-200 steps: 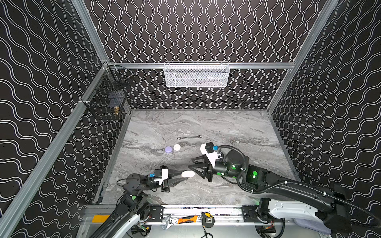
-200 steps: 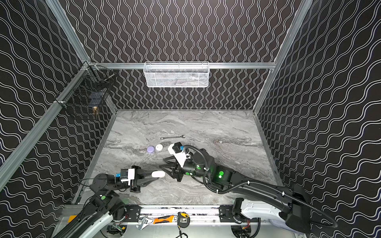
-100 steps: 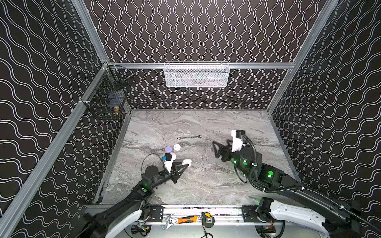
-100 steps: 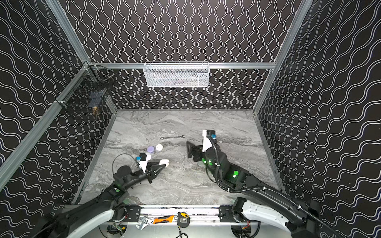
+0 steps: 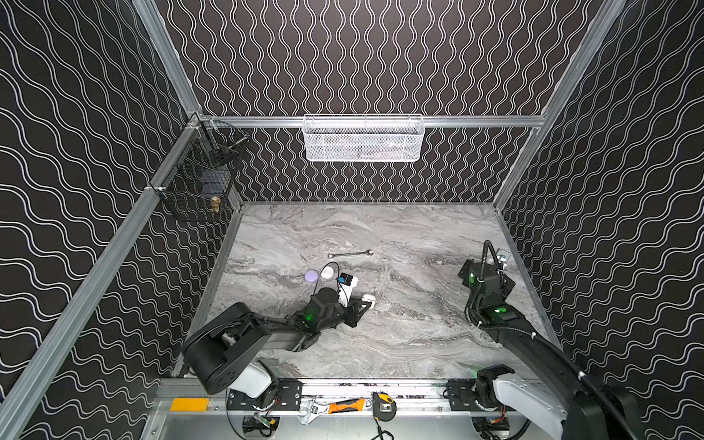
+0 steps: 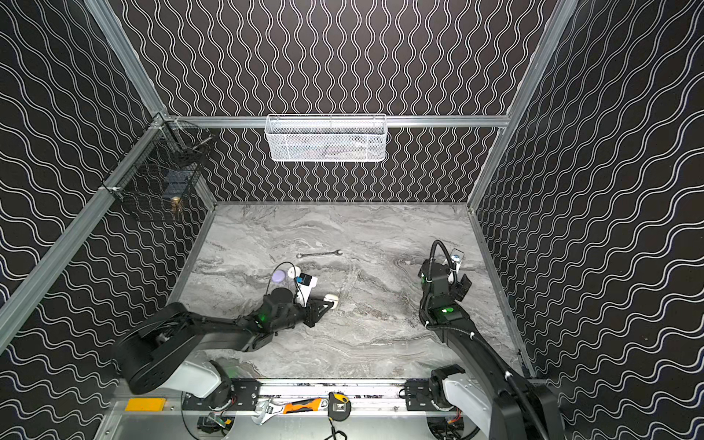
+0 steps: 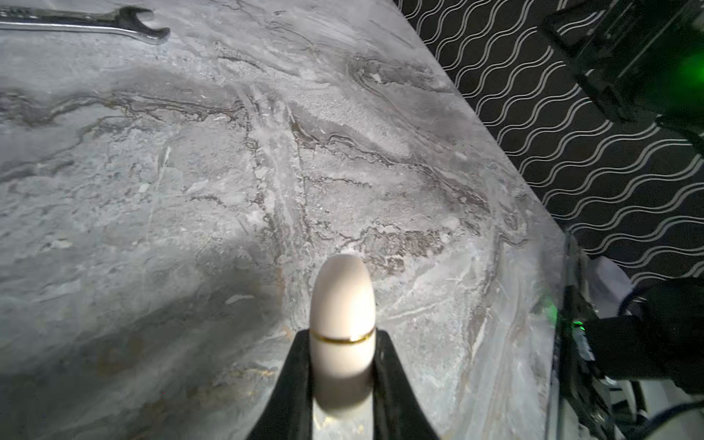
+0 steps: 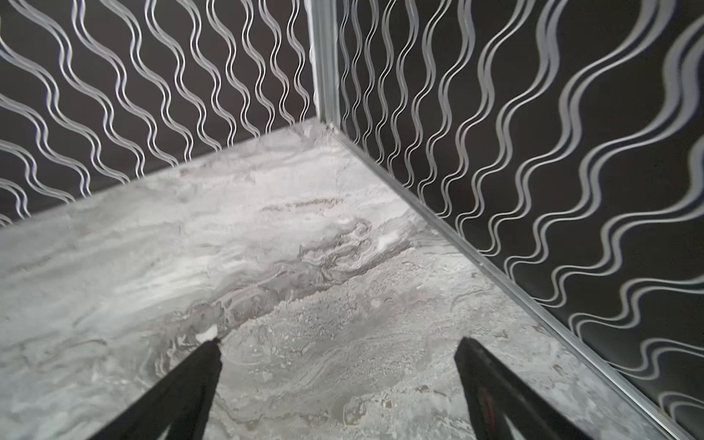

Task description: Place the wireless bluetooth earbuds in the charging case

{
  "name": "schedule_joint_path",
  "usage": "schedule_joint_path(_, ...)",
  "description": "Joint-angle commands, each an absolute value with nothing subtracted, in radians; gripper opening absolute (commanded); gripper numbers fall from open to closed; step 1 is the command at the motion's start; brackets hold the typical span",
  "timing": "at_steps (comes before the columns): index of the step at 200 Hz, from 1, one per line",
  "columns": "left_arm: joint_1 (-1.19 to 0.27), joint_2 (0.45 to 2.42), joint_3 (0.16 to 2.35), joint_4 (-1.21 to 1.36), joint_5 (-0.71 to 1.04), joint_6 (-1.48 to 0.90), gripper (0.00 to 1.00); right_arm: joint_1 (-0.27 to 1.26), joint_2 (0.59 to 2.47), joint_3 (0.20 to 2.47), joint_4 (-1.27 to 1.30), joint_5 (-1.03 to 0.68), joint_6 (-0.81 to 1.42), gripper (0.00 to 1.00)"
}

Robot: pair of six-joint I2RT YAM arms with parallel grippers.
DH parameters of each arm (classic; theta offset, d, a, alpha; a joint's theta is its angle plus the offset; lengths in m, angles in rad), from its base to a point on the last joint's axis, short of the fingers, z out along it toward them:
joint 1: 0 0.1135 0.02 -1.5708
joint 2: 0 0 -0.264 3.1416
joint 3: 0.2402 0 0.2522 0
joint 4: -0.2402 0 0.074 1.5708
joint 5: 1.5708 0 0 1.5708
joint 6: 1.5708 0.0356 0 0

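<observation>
Now right gripper (image 8: 339,343) retreated, seemingly empty.

L arm: your left gripper (image 6: 324,305) sits low over the worktop (image 6: 381,343), mid-left, jaws clamped on the cream case (image 6: 332,301).
Behind L wrist: lavender round case (image 6: 279,276) & white round case (image 6: 293,272), side by side.
Wrench (image 6: 319,253): flat, further back, apart from both.
R arm: right gripper (image 6: 461,285) near the R wall; its jaws are wide open.
Back wall: white mesh basket (image 6: 327,139).
L wall: black wire basket (image 6: 164,179).
</observation>
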State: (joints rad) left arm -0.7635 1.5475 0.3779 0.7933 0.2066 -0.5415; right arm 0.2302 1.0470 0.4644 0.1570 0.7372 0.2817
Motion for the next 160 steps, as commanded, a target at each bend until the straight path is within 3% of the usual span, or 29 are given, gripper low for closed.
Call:
schedule_joint_path(1,-0.765,1.617,0.389,0.850,0.189,-0.518,0.00,0.216,1.142,0.432,0.368,0.709,0.158,0.99)
schedule_joint_path(19,-0.765,1.672,0.389,0.889,0.189,-0.521,0.04,0.208,1.230,0.383,0.535,0.750,0.092,0.99)
schedule_joint_path(41,-0.764,1.692,0.405,0.856,0.181,-0.495,0.27,0.149,1.306,0.245,0.927,0.680,0.021,0.99)
schedule_joint_path(65,-0.746,1.633,0.402,0.782,0.139,-0.452,0.58,0.091,1.313,0.213,1.028,0.537,0.041,0.99)
schedule_joint_path(90,-0.691,1.539,0.405,0.645,0.092,-0.414,0.75,0.029,1.369,0.201,1.124,0.408,0.067,0.99)
schedule_joint_path(108,-0.655,1.469,0.399,0.592,0.079,-0.379,0.88,-0.023,1.499,0.176,1.335,0.263,0.047,1.00)
schedule_joint_path(117,-0.636,1.420,0.405,0.540,0.066,-0.368,0.90,-0.023,1.490,0.224,1.173,0.248,0.074,1.00)
schedule_joint_path(134,-0.611,1.301,0.446,0.387,0.005,-0.320,0.94,-0.025,1.560,0.222,1.299,0.250,0.045,1.00)
schedule_joint_path(160,-0.579,1.133,0.522,0.197,-0.204,-0.191,0.99,-0.025,1.516,0.260,1.141,0.260,0.060,1.00)
